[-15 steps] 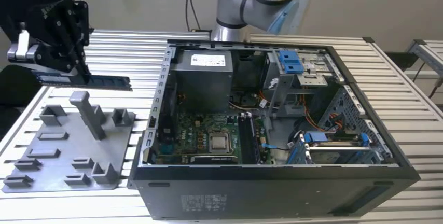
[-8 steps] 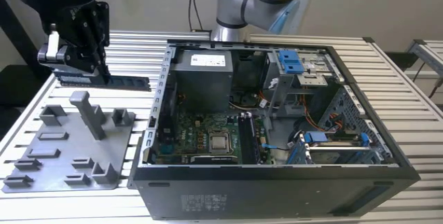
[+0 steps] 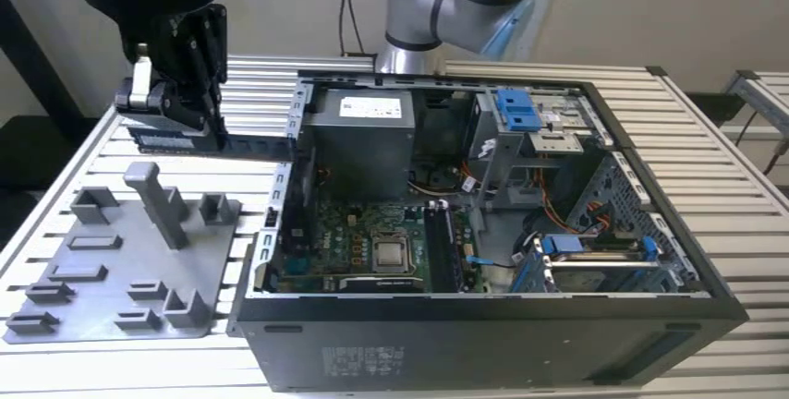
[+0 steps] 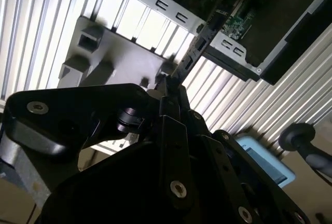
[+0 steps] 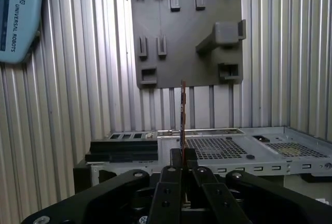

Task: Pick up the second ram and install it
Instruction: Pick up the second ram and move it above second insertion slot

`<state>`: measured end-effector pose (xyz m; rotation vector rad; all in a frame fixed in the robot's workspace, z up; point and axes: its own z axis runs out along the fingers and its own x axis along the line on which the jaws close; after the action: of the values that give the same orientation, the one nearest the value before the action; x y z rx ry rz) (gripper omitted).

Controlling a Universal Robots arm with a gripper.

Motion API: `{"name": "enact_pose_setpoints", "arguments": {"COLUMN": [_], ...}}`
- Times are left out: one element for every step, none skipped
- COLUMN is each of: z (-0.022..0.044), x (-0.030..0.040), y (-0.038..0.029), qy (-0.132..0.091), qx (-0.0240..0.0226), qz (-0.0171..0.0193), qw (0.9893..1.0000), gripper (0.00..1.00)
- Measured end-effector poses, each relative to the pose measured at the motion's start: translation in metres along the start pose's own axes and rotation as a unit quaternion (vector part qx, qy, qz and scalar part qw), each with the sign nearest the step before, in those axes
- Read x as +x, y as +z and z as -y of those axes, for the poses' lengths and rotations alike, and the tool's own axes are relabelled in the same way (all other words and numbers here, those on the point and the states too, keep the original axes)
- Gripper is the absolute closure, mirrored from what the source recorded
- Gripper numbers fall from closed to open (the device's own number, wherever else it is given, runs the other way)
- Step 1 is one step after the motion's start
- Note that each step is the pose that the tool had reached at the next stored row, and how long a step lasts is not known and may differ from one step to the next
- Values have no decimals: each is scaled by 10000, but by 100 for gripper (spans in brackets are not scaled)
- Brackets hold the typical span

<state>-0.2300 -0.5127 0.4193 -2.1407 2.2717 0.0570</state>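
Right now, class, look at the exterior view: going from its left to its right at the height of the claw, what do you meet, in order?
Claw shut on the second ram → grey power supply box → blue bracket.

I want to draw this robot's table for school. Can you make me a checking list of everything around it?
Surface: slatted metal table, carrying an open computer case and a grey holder plate.
Job's things: the second ram is held off the table, by the case's edge on the exterior view's left.
Clutter: nothing seen.
Grippers: the end effector is shut on the second ram.
Cables: coloured wires inside the case; a black cable hangs behind the table.
Surroundings: the arm base stands behind the case, with a plain wall beyond.
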Motion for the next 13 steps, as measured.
{"name": "enact_pose_setpoints", "arguments": {"z": [30, 61, 86, 108, 128, 147, 168, 184, 200, 220, 243, 264, 281], "x": [-2, -3, -5, -6, -7, -8, -9, -10, -10, -9, -7, -5, -5], "y": [-1, -1, -1, -1, -1, -2, -2, -2, -3, -3, -3, -3, -3], "qy": [-1, -3, -6, -10, -16, -22, -29, -35, -40, -43, -46, -48, -49], "qx": [0, 0, 0, 0, -1, -1, 0, 1, 3, 4, 5, 7, 9], "qz": [0, 0, 0, 0, 0, -1, -1, -1, -1, 0, -1, -1, 0], "qw": [10000, 10000, 10000, 10000, 10000, 10000, 10000, 10000, 10000, 10000, 10000, 10000, 10000], "gripper": [86, 86, 86, 86, 86, 86, 86, 86, 86, 86, 86, 86, 86]}}
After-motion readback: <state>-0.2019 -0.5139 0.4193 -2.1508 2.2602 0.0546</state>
